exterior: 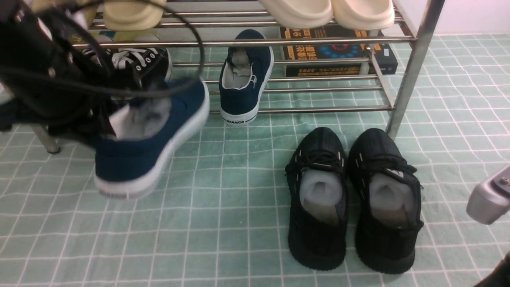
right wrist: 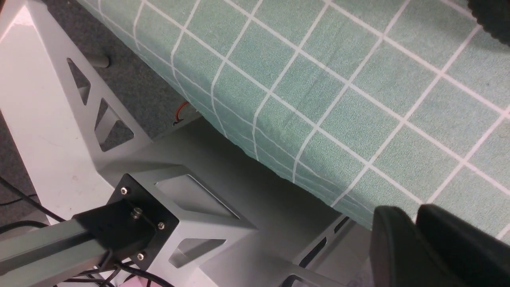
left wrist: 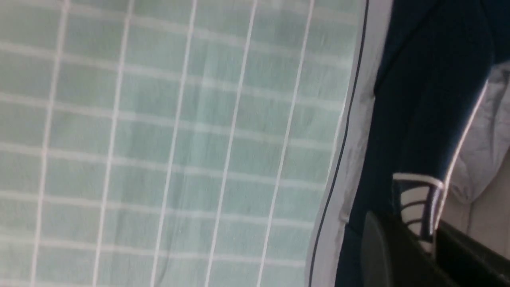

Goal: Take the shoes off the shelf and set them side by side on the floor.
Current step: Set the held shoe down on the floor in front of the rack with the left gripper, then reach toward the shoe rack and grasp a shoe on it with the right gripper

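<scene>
Floor (exterior: 223,223) beneath left claw's (left wrist: 424,247) clamped shoe (exterior: 135,159); front view alone shows its mate (exterior: 243,95); right claw (right wrist: 416,239) partly open, empty.

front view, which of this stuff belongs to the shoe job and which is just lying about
job: lifted navy shoe, shelved navy shoe, shelf, floor
lying about: black knit sneakers, black lace-up sneaker, cream slippers, box

You have a clear strip of floor (exterior: 239,207) between the airborne navy slip-on (exterior: 147,147) and the black knit sneakers (exterior: 350,199). The way to the second slip-on (exterior: 245,79) runs under the upper bars of the shelf (exterior: 412,71), between the black lace-up sneaker (exterior: 139,63) and a dark printed box (exterior: 338,54).
</scene>
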